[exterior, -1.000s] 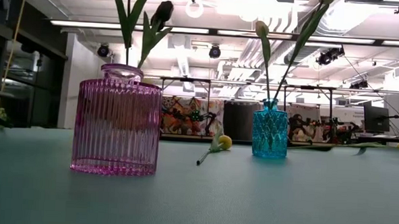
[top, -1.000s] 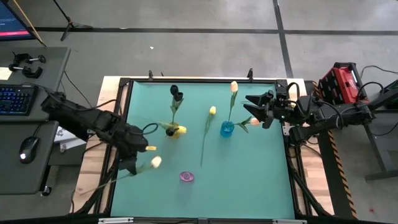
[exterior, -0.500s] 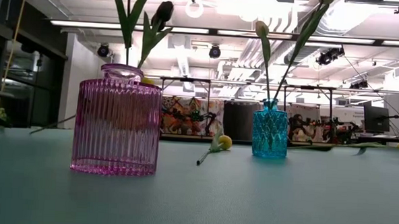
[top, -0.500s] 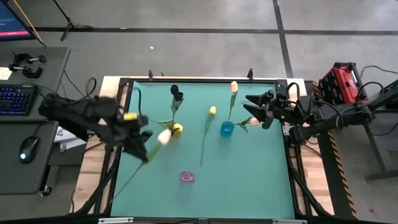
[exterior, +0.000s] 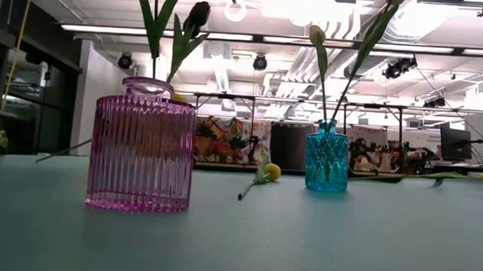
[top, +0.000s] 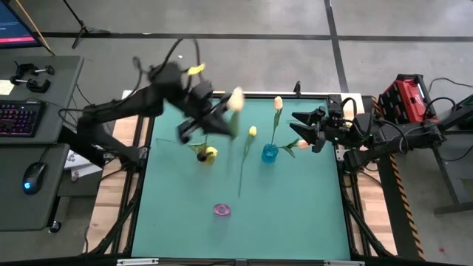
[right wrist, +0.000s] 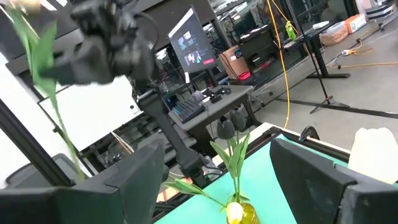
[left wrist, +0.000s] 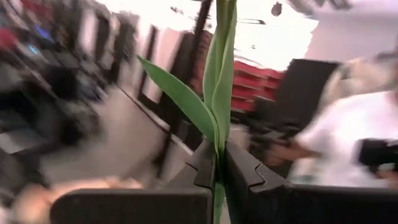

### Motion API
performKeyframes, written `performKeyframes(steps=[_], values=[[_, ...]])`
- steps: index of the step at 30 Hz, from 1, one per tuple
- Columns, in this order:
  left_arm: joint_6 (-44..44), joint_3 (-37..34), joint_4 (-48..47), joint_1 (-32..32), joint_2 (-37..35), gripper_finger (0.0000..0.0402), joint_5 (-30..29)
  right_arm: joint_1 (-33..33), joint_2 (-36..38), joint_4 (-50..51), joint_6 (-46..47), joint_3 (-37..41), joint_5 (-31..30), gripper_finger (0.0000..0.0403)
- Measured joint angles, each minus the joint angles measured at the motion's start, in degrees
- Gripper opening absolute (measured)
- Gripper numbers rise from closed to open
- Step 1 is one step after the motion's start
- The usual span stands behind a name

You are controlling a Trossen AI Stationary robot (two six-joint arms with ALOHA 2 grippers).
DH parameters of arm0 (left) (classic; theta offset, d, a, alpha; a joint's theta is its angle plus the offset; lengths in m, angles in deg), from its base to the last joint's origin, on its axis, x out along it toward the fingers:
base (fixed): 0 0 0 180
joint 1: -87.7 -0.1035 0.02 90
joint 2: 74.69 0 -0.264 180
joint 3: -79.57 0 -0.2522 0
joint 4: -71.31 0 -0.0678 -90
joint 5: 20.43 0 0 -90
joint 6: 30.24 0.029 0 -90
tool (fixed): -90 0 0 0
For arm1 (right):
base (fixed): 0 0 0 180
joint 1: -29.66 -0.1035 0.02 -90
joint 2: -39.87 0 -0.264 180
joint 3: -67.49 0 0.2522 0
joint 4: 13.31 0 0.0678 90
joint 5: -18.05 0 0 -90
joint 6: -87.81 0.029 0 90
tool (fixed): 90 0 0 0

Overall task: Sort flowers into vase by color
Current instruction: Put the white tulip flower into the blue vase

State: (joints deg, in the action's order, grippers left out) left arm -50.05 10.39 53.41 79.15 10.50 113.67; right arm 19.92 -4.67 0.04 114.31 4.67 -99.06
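My left gripper (top: 212, 116) is raised over the table's far left part, shut on a cream tulip whose head (top: 236, 98) shows blurred beside it. In the left wrist view, only the tulip's green stem and leaves (left wrist: 219, 93) show. My right gripper (top: 297, 131) waits open at the right edge. A blue vase (top: 270, 153) holds a cream tulip (top: 278, 103). A yellowish vase (top: 208, 154) holds black tulips (top: 209, 111). A pink vase (top: 222, 210) stands near the front. One yellow tulip (top: 252, 131) lies flat on the mat. My left gripper pinches the cream tulip's green stem (left wrist: 218, 177) between its two fingers, where the leaves branch off. The stem passes up through the shut gap, with the leaves standing beyond the fingertips. The flower is lifted clear of the table.
A peach tulip head (top: 301, 145) leans out from the blue vase just in front of my right gripper. In the low view the pink vase (exterior: 141, 154) stands nearest and the blue vase (exterior: 327, 160) farther back. A desk with a keyboard (top: 18, 118) stands left of the table.
My left arm has swung fast from the table's near left edge, up and toward the far edge and right. It has turned as it went and kept its hold on the cream tulip. The tulip has been carried from low beside the table to high above the yellowish vase.
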Motion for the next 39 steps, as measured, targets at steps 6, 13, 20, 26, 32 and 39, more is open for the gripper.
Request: performKeyframes(steps=[6, 13, 20, 26, 32, 39], values=[[15.58, 8.15, -0.73, -1.67, 10.44, 0.0, -9.88, 0.0, -0.02, -0.91, -1.51, 0.0, 0.02, 0.0279], [17.78, -1.85, 6.56, -1.57, 13.31, 0.0, -17.04, 0.0, 0.02, -6.53, -4.88, 0.0, 0.02, 0.0279], [11.64, -17.08, 37.99, -3.21, 13.13, 0.0, -26.22, 0.0, 0.08, -14.76, -11.03, 0.0, 0.04, 0.0279], [12.94, -21.6, 41.37, -3.77, 15.05, 0.0, -29.66, -0.02, 0.82, -15.81, -11.81, 0.0, 0.04, 0.0279], [15.39, -21.6, 40.98, -3.81, 17.37, 0.0, -29.96, -0.02, 0.81, -16.86, -11.49, 0.0, 0.04, 0.0279], [17.98, -21.62, 36.8, -3.75, 17.32, 0.0, -30.5, -0.02, 0.79, -16.89, -11.54, 0.0, 0.04, 0.0279]])
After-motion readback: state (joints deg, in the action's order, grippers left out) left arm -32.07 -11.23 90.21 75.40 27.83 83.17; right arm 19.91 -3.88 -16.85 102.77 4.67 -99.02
